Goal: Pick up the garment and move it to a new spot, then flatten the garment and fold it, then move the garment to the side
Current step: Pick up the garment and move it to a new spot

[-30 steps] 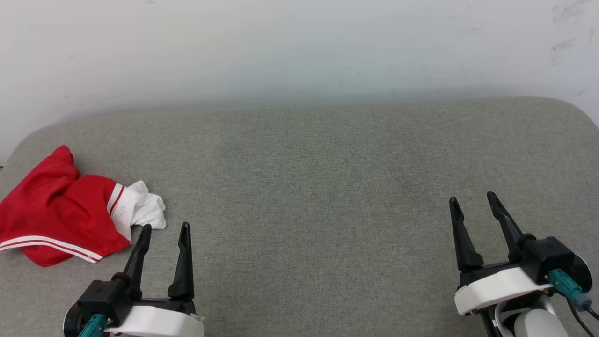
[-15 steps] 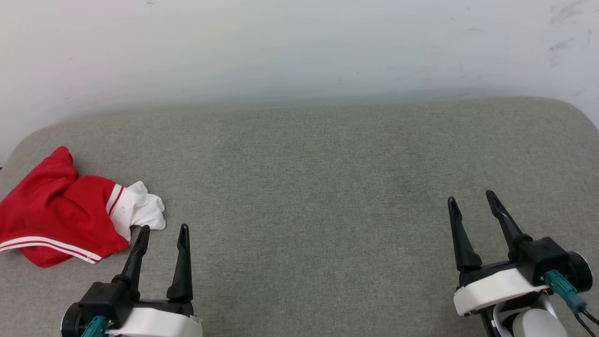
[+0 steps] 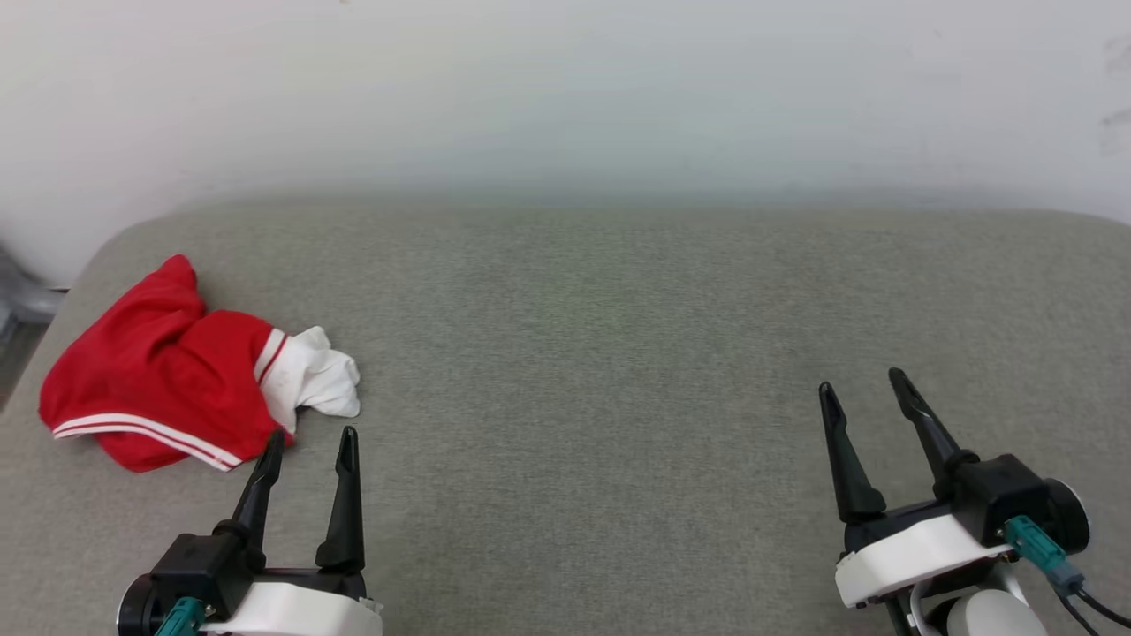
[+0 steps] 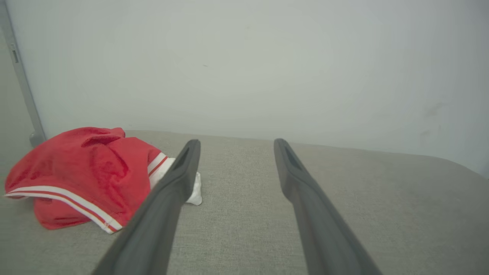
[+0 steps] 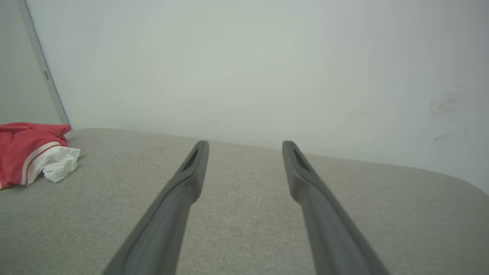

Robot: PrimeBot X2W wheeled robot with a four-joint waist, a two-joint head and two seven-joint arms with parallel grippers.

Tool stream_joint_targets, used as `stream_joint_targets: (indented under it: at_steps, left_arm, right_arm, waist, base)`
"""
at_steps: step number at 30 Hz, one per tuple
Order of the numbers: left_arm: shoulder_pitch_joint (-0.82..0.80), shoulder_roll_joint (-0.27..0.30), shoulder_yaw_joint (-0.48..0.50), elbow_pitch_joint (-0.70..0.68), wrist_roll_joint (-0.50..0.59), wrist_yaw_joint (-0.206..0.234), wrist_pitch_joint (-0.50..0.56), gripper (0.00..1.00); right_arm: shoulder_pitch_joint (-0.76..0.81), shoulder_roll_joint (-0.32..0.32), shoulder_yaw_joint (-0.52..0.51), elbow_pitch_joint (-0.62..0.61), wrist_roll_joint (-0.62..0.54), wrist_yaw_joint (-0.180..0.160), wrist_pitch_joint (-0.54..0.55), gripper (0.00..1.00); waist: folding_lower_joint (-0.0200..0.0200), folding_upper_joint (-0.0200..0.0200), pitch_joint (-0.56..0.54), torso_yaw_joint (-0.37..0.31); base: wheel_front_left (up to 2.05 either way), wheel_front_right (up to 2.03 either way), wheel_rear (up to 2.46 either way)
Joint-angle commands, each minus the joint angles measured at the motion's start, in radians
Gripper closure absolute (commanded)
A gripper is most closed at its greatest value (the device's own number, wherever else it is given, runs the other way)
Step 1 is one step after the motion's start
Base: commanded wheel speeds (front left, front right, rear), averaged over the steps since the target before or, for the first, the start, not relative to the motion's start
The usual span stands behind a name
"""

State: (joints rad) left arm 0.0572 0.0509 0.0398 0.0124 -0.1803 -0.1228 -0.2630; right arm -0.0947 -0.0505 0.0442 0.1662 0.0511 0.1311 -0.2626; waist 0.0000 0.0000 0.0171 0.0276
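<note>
The garment (image 3: 168, 371) is a red shirt with a white sleeve and striped trim, lying crumpled at the far left of the grey cushioned surface (image 3: 601, 353). It also appears as the garment (image 4: 84, 172) in the left wrist view and the garment (image 5: 30, 152) at the left edge of the right wrist view. My left gripper (image 3: 312, 437) stands open just in front and to the right of it, its left fingertip close to the red hem. My right gripper (image 3: 862, 382) is open at the lower right, far from the cloth. Nothing sits between either pair of fingers.
A pale wall (image 3: 565, 88) rises directly behind the cushioned surface. The surface's rounded left edge (image 3: 53, 300) lies just beyond the garment, with a grey vertical strip (image 4: 23, 80) at the wall's left end.
The head camera has turned left, so the whole picture has shifted right. Both grippers stay open and keep about the same stance.
</note>
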Motion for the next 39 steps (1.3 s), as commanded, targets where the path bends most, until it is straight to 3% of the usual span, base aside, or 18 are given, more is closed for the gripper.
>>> stream_joint_targets:
  at_steps: [1,24,39]
  left_arm:
    - [0.009,-0.001,0.003,0.001,-0.001,0.003,-0.003,0.0]
    - [0.039,-0.001,0.011,0.0,0.019,0.008,-0.003,0.0]
    - [0.052,-0.001,0.0,0.004,0.038,-0.005,-0.003,0.0]
  right_arm:
    - [0.011,0.001,0.011,0.001,0.0,-0.001,-0.003,0.0]
    - [0.03,0.001,0.093,0.022,0.029,-0.001,-0.003,0.0]
    - [0.034,0.001,0.119,0.031,0.049,-0.001,-0.003,0.0]
  waist:
    - [0.0,0.0,-0.005,0.032]
    - [0.0,0.0,-0.03,0.298]
    - [0.0,0.0,-0.037,0.378]
  base:
    - [0.0,0.0,0.0]
    - [0.0,0.0,0.0]
    - [0.0,0.0,0.0]
